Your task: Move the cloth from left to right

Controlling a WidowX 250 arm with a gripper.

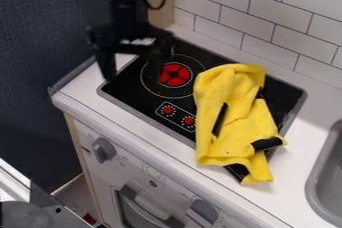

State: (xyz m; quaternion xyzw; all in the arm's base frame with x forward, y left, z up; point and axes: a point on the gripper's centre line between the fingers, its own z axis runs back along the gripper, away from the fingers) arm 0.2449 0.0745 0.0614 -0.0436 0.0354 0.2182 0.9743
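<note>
Left of the yellow cloth (pixel 230 117), the gripper (pixel 133 67) hung open near the stove (pixel 133 91) — a secure grasp required centring over the bunched folds (pixel 232 86) before closure.

Yellow cloth (pixel 230 122) with black patches; black stovetop (pixel 137 93) with red, white-ringed burner (pixel 176 75).

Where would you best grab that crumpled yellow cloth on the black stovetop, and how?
Probably from above, pinching the bunched folds at the far end of the cloth: they seem raised into a ridge, while the near end spreads past the stovetop's edge.
</note>
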